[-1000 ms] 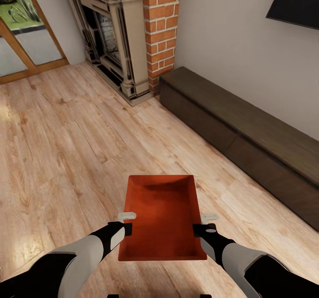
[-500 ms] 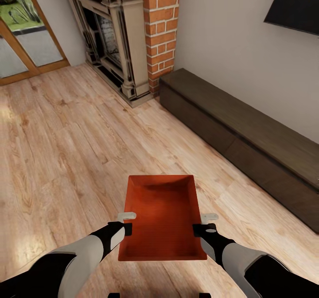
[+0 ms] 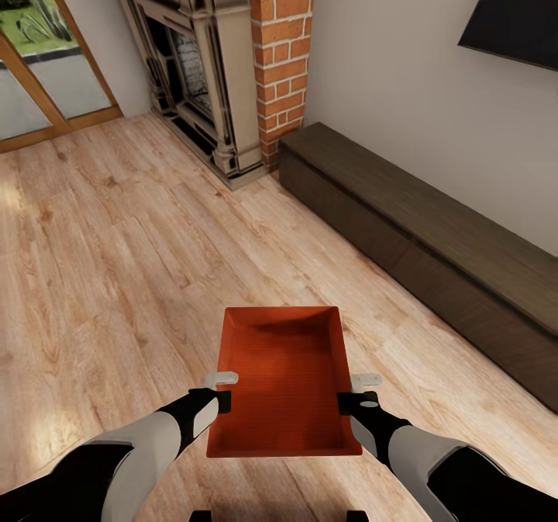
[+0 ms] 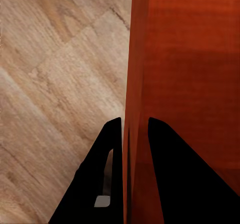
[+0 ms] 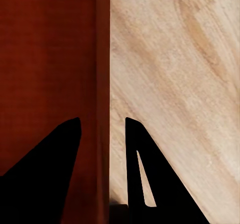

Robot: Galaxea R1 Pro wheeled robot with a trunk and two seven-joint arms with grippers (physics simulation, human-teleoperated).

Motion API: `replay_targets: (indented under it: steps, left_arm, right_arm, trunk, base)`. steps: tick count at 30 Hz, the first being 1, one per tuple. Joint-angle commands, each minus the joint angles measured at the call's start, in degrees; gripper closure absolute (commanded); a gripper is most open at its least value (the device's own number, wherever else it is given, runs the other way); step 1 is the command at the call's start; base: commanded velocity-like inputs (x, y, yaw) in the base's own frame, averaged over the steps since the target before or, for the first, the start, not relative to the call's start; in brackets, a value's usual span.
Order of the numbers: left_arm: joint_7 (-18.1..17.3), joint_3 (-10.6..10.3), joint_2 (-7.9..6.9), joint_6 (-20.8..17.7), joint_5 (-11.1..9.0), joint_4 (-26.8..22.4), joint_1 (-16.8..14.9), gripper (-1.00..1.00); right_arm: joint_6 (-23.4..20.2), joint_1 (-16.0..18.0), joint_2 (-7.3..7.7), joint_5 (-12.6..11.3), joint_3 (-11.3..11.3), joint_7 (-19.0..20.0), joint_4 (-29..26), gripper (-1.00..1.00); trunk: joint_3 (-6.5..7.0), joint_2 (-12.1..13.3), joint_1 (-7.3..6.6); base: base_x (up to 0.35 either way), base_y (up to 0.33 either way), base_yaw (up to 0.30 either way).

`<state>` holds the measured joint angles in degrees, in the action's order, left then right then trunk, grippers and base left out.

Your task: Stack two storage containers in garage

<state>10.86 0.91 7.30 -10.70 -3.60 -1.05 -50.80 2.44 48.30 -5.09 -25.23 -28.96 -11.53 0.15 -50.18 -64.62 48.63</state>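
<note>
An orange-red storage container (image 3: 283,382) hangs lidless in front of me over the living room's light wood-plank floor (image 3: 116,258), held by both arms. My left gripper (image 3: 225,390) is shut on its left wall (image 4: 134,84), one dark finger (image 4: 107,184) outside and one inside. My right gripper (image 3: 353,394) is shut on the right wall (image 5: 102,84) in the same way, with a finger (image 5: 145,184) on the outer side. The second container is out of view.
A long dark low cabinet (image 3: 434,250) runs along the white wall at the right. A red-brick fireplace (image 3: 232,64) stands ahead, wood-framed glass doors (image 3: 46,64) at the far left. A dark screen (image 3: 515,10) hangs on the wall.
The whole view has shifted slightly, so the room slid a little; the container and both grippers keep their hold and pose.
</note>
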Motion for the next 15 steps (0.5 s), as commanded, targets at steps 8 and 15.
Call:
replay_targets:
  steps: [8, 15]
  left_arm:
    - [0.5, -1.3, -0.21, -0.4, 0.2, -0.1, 0.0, 1.00]
    - [0.5, -1.3, -0.27, -0.4, 0.2, -0.1, 0.0, 1.00]
  right_arm:
    - [0.3, 0.0, -0.01, -0.6, -0.4, -0.3, 0.1, 1.00]
    - [0.3, 0.0, -0.01, -0.5, -0.4, -0.3, 0.1, 1.00]
  trunk:
    - [1.41, 3.2, -1.76]
    - [2.67, 6.0, -3.30]
  base:
    - [0.000, 0.000, 0.000]
    - [0.000, 0.000, 0.000]
